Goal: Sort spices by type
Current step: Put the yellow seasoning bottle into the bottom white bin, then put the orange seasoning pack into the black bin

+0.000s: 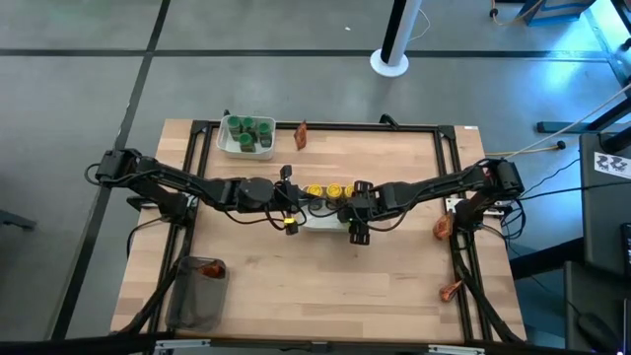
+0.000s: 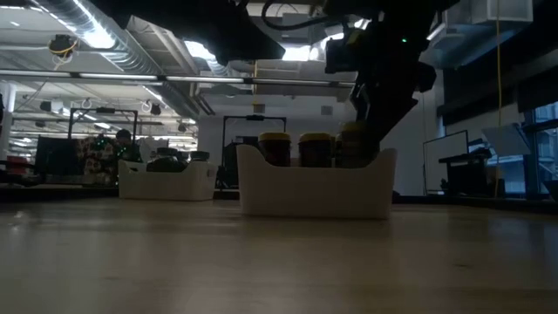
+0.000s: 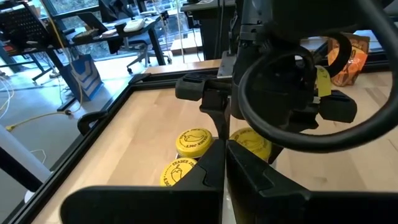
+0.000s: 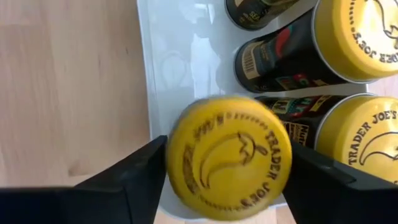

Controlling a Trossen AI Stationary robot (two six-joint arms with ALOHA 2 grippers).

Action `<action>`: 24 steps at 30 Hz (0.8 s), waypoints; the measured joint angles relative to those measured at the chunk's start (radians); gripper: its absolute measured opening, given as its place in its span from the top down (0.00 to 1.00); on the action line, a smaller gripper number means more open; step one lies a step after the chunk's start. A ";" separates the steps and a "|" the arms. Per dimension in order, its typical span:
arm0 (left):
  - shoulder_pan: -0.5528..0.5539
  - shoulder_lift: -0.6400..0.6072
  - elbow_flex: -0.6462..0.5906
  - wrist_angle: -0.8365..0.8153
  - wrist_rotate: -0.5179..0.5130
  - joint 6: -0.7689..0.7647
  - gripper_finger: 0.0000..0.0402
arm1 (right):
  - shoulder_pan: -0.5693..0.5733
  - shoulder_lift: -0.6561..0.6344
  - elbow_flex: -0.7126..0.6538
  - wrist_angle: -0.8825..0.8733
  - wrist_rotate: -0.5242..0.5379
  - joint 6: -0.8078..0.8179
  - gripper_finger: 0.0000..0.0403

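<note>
1. Yellow-lidded jar (image 4: 229,158) sits between the right pincer (image 4: 227,180) fingers, over the white tray (image 4: 163,56) at the counter's (image 1: 325,286) middle, beside 3 like jars (image 4: 357,37).
2. Whether the fingers clasp the jar or have let go, I cannot tell; the step looks like placing.
3. Left pincer (image 3: 225,165), clenched and empty, waits just beside the tray.
4. Next: free the jar, lift clear, fetch a red-orange packet (image 1: 443,228).

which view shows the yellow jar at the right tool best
The right wrist view: the jar fills the frame, lid up, between the right tool fingers over the white tray. The high view shows only a yellow dot, the low view shows it only dimly, and the left wrist view shows it partly covered.
</note>
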 joint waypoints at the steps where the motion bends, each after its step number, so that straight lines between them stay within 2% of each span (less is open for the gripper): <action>1: 0.000 0.000 0.000 0.000 0.000 0.000 0.99 | 0.000 0.000 0.000 0.000 0.001 0.000 0.31; 5: 0.000 0.000 0.000 0.000 0.000 0.000 0.99 | 0.000 0.000 0.006 -0.020 -0.002 0.000 0.28; 13: 0.000 0.000 0.000 0.003 0.000 0.000 0.99 | 0.002 -0.013 0.157 -0.263 -0.018 0.002 0.28; 24: 0.001 0.000 0.000 -0.015 0.000 -0.024 0.99 | 0.022 -0.187 0.197 -0.335 0.025 0.050 0.28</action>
